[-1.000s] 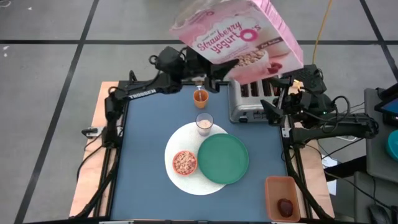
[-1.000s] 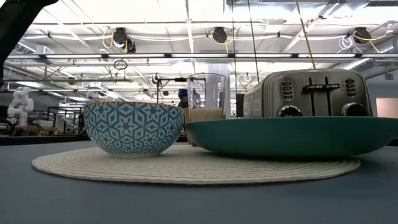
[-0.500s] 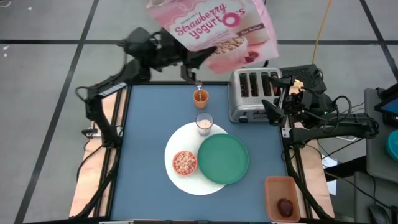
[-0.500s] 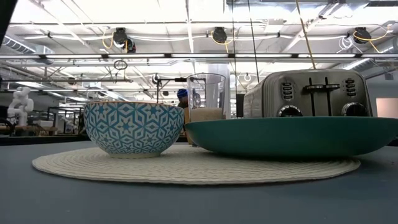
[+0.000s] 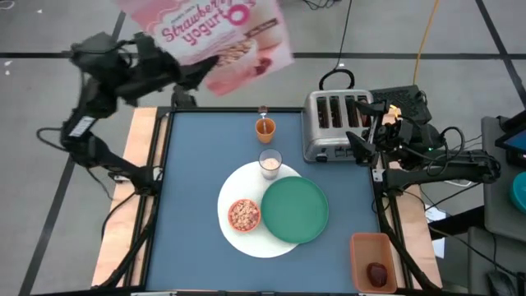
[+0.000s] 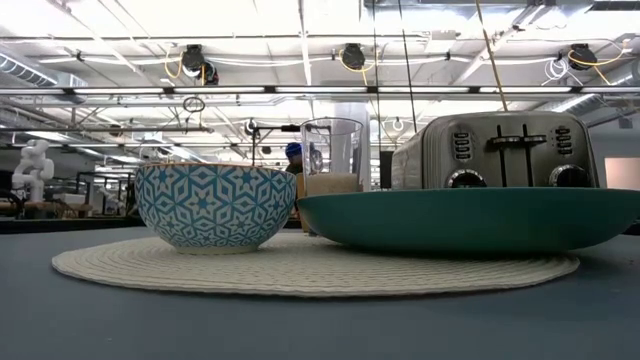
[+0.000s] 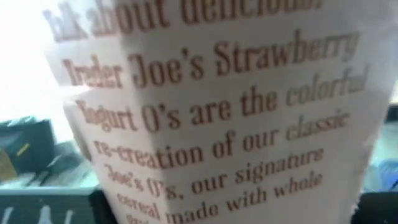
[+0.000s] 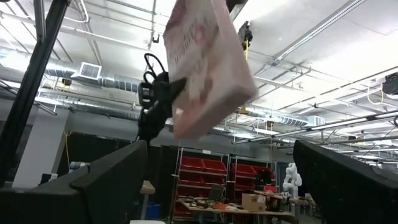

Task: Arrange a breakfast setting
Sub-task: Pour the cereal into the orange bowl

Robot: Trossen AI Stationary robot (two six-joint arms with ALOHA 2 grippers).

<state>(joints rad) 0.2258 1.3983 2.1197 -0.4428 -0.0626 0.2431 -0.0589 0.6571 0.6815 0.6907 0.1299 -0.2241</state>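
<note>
My left gripper is shut on the pink cereal box, high above the table's far left corner. The box also shows in the right wrist view. On the table a round white placemat carries a green plate and a small bowl of cereal. A milk glass stands at the white placemat's far edge. An orange cup stands farther back. A dark red fruit lies in an orange bin. My right gripper is open and empty beside the toaster. No bagel shows. My left gripper holds the cereal box by its lower part, fingers coming level from the table's left side. The box is lifted clear and tilted, its front face up. Its back panel fills the left wrist view and hides the fingers there.
A silver four-slot toaster stands at the table's far right, next to my right arm. The orange bin sits on the table's near right corner. In the low view the bowl, glass and green plate stand in a row.
My left gripper has swung the cereal box from above the toaster and orange cup toward the table's left, out past the far left corner. The box stays lifted and tilted. Nothing on the table has moved.
</note>
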